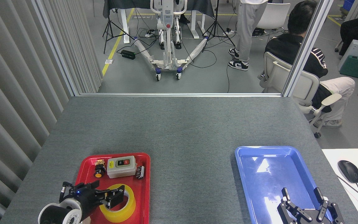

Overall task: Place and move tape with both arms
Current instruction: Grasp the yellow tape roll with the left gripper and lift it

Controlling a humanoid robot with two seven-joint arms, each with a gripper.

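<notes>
I see a grey felt-covered table (179,130). Lying directly on it: a red tray (145,193) at seven o'clock and a blue tray (244,174) at five o'clock, well apart.

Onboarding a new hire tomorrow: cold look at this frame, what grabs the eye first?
Two bright trays on the grey table: the red tray near left, the blue tray near right. In the red tray lies the yellow tape, with the left gripper reaching over it, one of its fingers at the core. The right gripper hovers open over the bare blue tray.
</notes>
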